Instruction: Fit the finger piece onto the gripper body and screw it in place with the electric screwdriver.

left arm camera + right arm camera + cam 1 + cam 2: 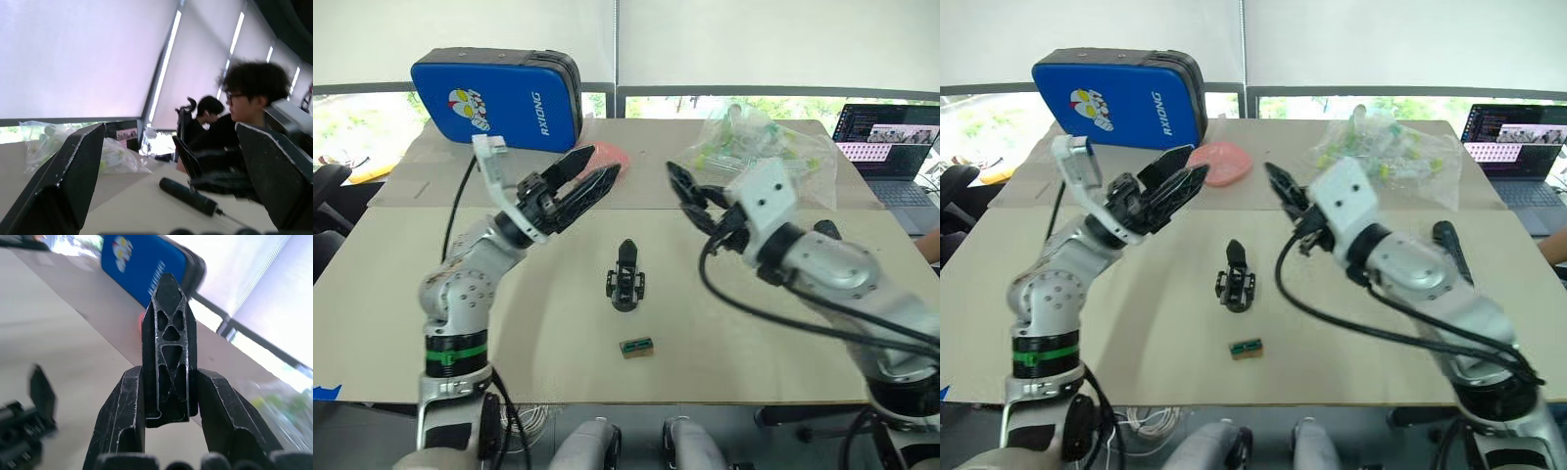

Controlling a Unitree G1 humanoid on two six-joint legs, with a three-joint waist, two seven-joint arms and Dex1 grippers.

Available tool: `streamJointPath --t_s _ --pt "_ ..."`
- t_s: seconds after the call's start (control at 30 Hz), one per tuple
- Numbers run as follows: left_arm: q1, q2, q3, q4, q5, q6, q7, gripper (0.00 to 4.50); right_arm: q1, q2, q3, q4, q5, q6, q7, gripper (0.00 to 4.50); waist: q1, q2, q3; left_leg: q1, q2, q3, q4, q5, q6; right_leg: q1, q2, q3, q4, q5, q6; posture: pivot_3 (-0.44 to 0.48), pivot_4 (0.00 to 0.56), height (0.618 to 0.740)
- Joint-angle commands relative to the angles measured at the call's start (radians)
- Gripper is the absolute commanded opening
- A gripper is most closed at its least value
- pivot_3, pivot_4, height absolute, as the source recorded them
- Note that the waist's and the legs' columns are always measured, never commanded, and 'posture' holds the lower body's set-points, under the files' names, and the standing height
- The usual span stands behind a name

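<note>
My right gripper (168, 396): clamps small black plastic wedge-shaped finger piece (168, 347). My left gripper (171, 161): wide open, apparently empty. Chunky black gripper body (626, 278): on table.

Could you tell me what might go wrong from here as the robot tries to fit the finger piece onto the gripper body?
1. The right gripper pinches the finger piece only near its base, so it might pivot or slip on contact.
2. The gripper body stands loose on the table; a push could tip it, and the open left gripper hangs apart from it.
3. The electric screwdriver lies beside the right arm, which might knock it.
</note>
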Motion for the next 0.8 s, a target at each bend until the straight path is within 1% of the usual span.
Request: streamJointPath --t_s 0.03,0.13,0.23,0.37,0.5,0.6,0.7,0.8 --pt "-0.039 -0.076 -0.017 -0.018 -0.024 -0.008 0.075 4.50 -0.050 0.037 0.025 0.000 -0.120 -0.117 0.006 1.12 0.000 0.000 0.000 0.000 0.000 0.000 0.000 0.000 0.000 0.000 0.000 0.000 0.000 0.000 0.000 0.000 0.150 0.740" --pt "-0.040 -0.125 -0.016 -0.015 -0.049 0.012 0.112 4.50 -0.065 0.076 0.044 0.022 -0.178 -0.179 0.028 1.12 -0.001 0.000 0.000 -0.001 0.000 0.000 0.001 0.000 0.000 0.000 0.000 0.000 0.000 0.000 0.000 0.000 0.150 0.740" --pt "-0.048 -0.137 -0.026 -0.008 -0.052 0.018 0.111 4.50 -0.072 0.098 0.055 0.037 -0.217 -0.195 0.055 1.12 -0.005 0.000 0.000 0.000 0.000 0.000 0.000 0.000 0.000 -0.001 0.002 0.001 0.001 0.000 0.000 0.000 0.150 0.740" --pt "-0.073 -0.162 -0.008 0.033 -0.067 0.019 0.132 4.50 -0.078 0.120 0.084 0.054 -0.266 -0.213 0.098 1.12 -0.004 0.000 0.000 0.000 0.001 0.000 0.000 0.001 -0.001 -0.001 0.002 0.001 0.001 0.001 -0.001 0.000 0.150 0.740" --pt "-0.082 -0.170 -0.015 0.045 -0.076 0.024 0.122 4.50 -0.079 0.152 0.089 0.062 -0.304 -0.217 0.117 1.12 -0.004 0.000 0.000 0.000 0.001 0.000 0.000 0.001 -0.002 -0.001 0.003 0.001 0.002 0.001 -0.002 0.000 0.150 0.740" --pt "-0.078 -0.173 -0.022 0.041 -0.074 0.024 0.119 4.50 -0.074 0.166 0.082 0.065 -0.325 -0.214 0.126 1.12 -0.004 0.000 0.000 0.000 0.001 0.000 0.001 0.001 -0.002 -0.001 0.006 0.001 0.002 0.001 -0.002 0.000 0.150 0.740" --pt "-0.060 -0.177 -0.047 0.013 -0.063 0.023 0.116 3.77 -0.071 0.177 0.076 0.066 -0.344 -0.217 0.133 1.12 -0.003 0.000 0.000 0.000 0.001 0.000 0.001 0.001 -0.002 -0.001 0.006 0.001 0.002 0.001 -0.002 0.000 0.150 0.740" --pt "-0.056 -0.193 -0.049 -0.008 -0.068 0.007 0.129 2.34 -0.069 0.186 0.072 0.065 -0.359 -0.218 0.140 1.12 -0.003 0.000 0.000 0.000 0.001 0.000 0.001 0.001 -0.002 -0.001 0.006 0.001 0.001 0.002 -0.002 0.000 0.150 0.740"
